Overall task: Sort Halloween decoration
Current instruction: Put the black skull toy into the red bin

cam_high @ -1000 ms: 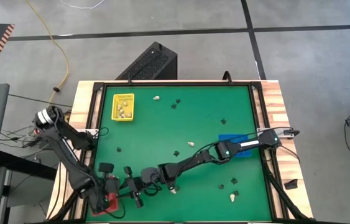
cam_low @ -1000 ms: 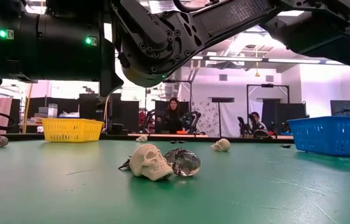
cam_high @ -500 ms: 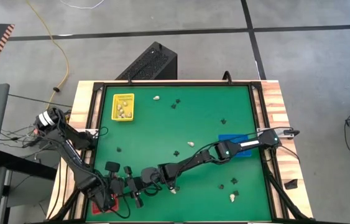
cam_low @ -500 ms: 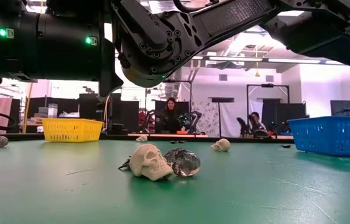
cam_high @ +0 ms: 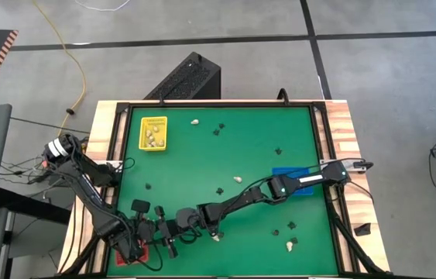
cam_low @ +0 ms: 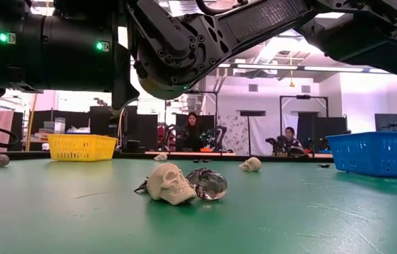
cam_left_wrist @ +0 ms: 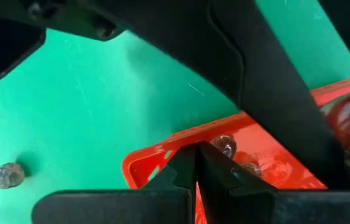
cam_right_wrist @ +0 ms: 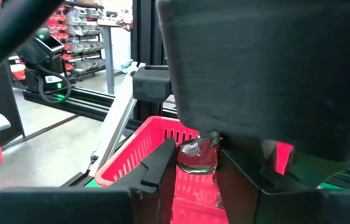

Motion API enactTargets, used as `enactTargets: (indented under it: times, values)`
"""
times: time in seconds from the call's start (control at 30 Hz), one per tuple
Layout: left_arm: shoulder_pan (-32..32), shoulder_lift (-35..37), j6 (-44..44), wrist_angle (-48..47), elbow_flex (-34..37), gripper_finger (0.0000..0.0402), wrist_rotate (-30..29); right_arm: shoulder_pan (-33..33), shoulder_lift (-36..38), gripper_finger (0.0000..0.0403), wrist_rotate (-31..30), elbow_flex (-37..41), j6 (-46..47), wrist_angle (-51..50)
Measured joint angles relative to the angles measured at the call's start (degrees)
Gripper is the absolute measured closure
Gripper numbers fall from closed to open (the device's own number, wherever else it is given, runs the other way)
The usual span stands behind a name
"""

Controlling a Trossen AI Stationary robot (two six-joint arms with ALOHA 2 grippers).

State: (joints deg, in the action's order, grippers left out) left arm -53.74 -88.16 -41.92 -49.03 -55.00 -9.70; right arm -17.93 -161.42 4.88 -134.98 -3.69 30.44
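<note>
While the right pincer (cam_right_wrist: 196, 163) hangs over the red tray (cam_right_wrist: 138, 163) at the bench's (cam_high: 225, 155) near-left corner, we see a clear, glassy trinket (cam_right_wrist: 198, 155) sitting squarely between its two dark fingers (cam_right_wrist: 156, 168), gripped on both sides and held above the tray's open top. From overhead, the right arm (cam_high: 279, 187) stretches low and long from the bench's right edge, crossing above the blue tray (cam_high: 289, 173) and reaching diagonally to that corner.

We find the left pincer (cam_left_wrist: 196, 168) in the same corner, its fingers pressed together with nothing between them, poised over the red tray's rim, inside which several clear trinkets rest. The left arm (cam_high: 86, 186) folds down along the bench's left edge.

Across the green surface, the other decorations lie scattered: a cream skull (cam_low: 170, 183) touching a clear skull (cam_low: 209, 183) near the front edge, another cream skull (cam_low: 252, 164) farther back, and small black pieces (cam_high: 219, 129) toward the far edge. Cream pieces fill the yellow tray (cam_high: 153, 132) near the far-left corner.
</note>
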Motion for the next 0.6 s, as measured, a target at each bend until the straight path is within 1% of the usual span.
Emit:
enactTargets:
  times: [0.17,0.23,0.33,0.47,0.6]
  values:
    - [-0.1,0.0,1.0,0.0,0.0,0.0401,-0.2,-0.1,0.0,0.0270,-0.5,0.0,0.0,0.4]
    - [-0.4,0.1,1.0,-0.1,0.0,0.0401,-1.2,-0.2,0.0,0.0269,-0.7,0.0,0.0,1.0]
    - [-1.1,1.1,1.5,0.1,0.0,0.0401,-3.1,-0.5,-0.1,0.0269,-1.5,0.0,-0.5,2.2]
    - [-1.7,2.8,2.8,1.8,0.0,0.0401,-3.7,-1.1,-0.1,0.0269,-1.8,0.0,-2.4,3.2]
    - [-2.0,3.7,4.5,2.1,0.0,0.0401,-3.7,-1.6,0.8,0.0269,-2.2,0.0,-4.4,1.0]
